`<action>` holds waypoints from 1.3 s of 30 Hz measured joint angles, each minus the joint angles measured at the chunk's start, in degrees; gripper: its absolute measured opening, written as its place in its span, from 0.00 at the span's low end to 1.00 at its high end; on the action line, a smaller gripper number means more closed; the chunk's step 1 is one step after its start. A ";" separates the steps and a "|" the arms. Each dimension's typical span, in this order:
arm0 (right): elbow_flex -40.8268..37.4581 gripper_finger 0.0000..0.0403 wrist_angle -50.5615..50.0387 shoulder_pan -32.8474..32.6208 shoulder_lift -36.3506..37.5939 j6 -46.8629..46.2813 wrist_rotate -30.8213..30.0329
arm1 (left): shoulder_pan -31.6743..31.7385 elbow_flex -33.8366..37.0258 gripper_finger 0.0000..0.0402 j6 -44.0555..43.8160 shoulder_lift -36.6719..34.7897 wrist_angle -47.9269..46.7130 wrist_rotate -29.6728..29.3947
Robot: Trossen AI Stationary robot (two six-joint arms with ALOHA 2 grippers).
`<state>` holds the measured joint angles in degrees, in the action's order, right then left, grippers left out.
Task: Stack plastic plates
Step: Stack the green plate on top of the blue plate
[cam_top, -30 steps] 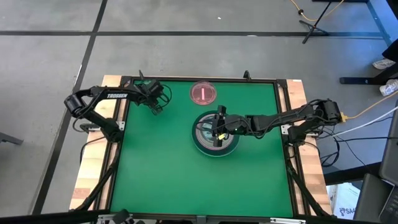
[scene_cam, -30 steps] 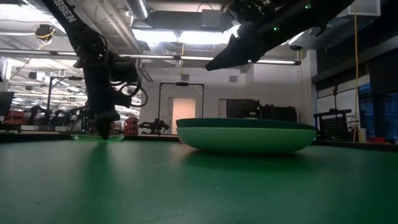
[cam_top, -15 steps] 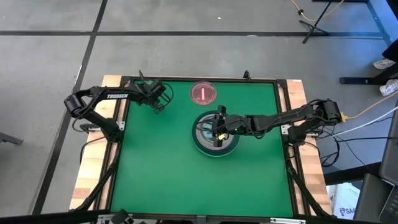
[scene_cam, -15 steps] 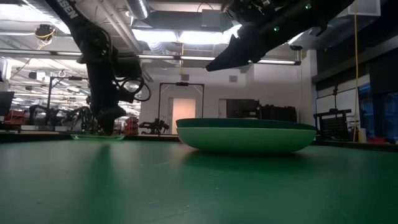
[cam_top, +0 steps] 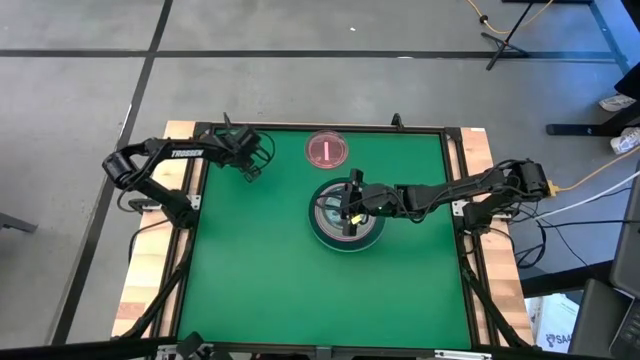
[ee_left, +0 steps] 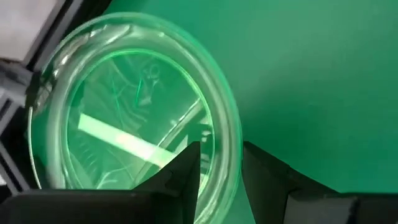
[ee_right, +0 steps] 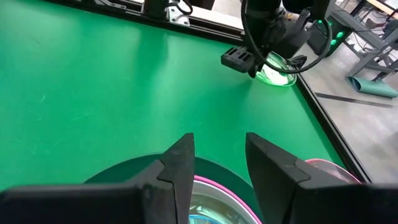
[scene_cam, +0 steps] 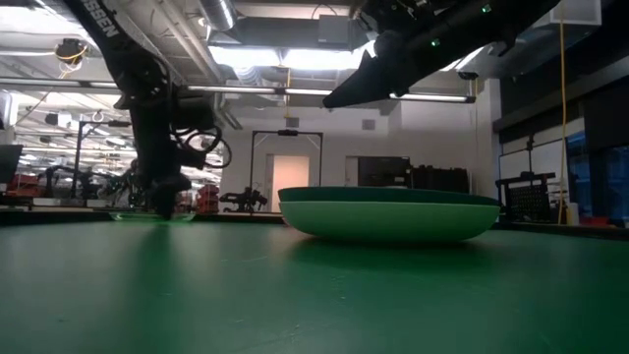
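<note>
We see the green-topped bench (cam_top: pixel 260 260) carrying a stack of round plastic plates (cam_top: pixel 345 216) near its middle: a large light green plate lowest, a dark green one on it, then a pink rim and smaller translucent plates nested inside. Our right end effector (cam_top: pixel 349 211) hovers above this stack, its two dark fingers (ee_right: pixel 177 165) spread apart and empty, clear of the plates as the low view shows.

A small translucent pink plate (cam_top: pixel 327 150) with a bar mark lies alone toward the bench's far edge, apart from the stack.

At the far left corner of the bench sits a small translucent green plate (ee_left: pixel 134 112). Our left end effector (ee_left: pixel 221 168) is down at it, fingers released, one on each side of the plate's rim without pinching it.
</note>
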<state>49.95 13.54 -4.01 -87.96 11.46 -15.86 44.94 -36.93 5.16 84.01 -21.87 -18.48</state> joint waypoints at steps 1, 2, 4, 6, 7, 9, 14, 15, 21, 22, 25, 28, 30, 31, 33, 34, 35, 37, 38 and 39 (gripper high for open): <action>0.00 0.34 0.02 0.00 0.02 0.00 0.00 | 0.42 0.32 0.27 0.21 0.00 0.47 0.52; 0.00 0.34 -0.02 0.00 0.00 -0.02 0.00 | 0.89 0.67 0.27 0.82 0.01 1.57 1.68; 0.00 0.34 -0.09 -0.02 0.00 -0.01 0.00 | 1.73 1.39 0.27 1.62 0.00 3.55 3.55; 0.00 0.34 -0.09 -0.02 0.00 -0.01 0.00 | 2.38 1.73 0.26 2.36 -0.02 4.18 3.45; 0.00 0.34 -0.09 -0.02 0.00 0.00 0.00 | 2.69 1.75 0.25 2.71 -0.02 4.16 3.26; 0.00 0.34 -0.11 -0.02 0.00 0.28 0.00 | 3.19 1.76 0.21 3.30 -0.02 4.03 3.20; 0.00 0.34 -0.10 -0.02 0.00 2.51 -0.73 | 3.38 1.79 0.04 4.60 -0.02 4.03 3.83; 0.00 0.34 -0.07 -0.02 0.00 2.47 -1.24 | 3.38 1.79 0.02 4.60 -0.06 4.05 4.19; 0.00 0.34 0.44 0.00 0.02 2.54 -3.63 | 0.98 0.66 0.01 5.10 -0.38 0.72 2.97; 0.00 0.34 0.45 -0.02 0.02 2.54 -3.63 | 0.08 0.11 0.01 5.11 -0.88 -0.63 2.98; 0.00 0.34 0.44 -0.02 0.02 2.55 -4.71 | -3.69 -1.85 0.00 5.06 -3.09 -2.77 3.18; 0.00 0.35 -0.07 -0.01 0.02 3.08 -4.93 | -8.28 -3.09 0.00 5.18 -6.04 -3.64 3.22; 0.00 0.37 0.16 -0.02 -0.25 3.46 -3.51 | -11.90 -3.74 0.00 6.26 -8.34 -3.17 3.24; 0.05 0.39 0.88 -0.02 -0.88 3.61 -2.85 | -13.71 -3.90 0.00 7.06 -9.42 -2.73 3.24; 0.07 0.43 1.46 -0.02 -2.30 4.56 -2.15 | -17.46 -4.17 0.00 8.34 -10.95 -2.19 3.42; 0.04 0.45 2.40 -0.02 -3.35 5.57 -2.14 | -19.33 -4.17 0.00 9.09 -11.54 -1.92 3.46; 0.04 0.47 3.73 -0.03 -4.29 7.01 -2.08 | -21.09 -4.17 0.00 10.15 -12.07 -1.36 3.91; 0.02 0.50 6.67 -0.03 -5.99 10.96 -2.09 | -24.15 -4.22 0.00 12.37 -12.80 -0.33 6.80; 0.02 0.51 8.80 -0.09 -6.85 13.49 -2.04 | -25.55 -4.26 0.00 13.55 -12.87 0.47 8.68; 0.04 0.52 9.97 -0.09 -7.45 15.68 -1.90 | -26.86 -4.26 0.00 14.80 -12.85 1.38 10.53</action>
<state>50.00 23.51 -4.10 -95.42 27.14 -17.76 18.08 -41.19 19.96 71.16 -20.50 -7.96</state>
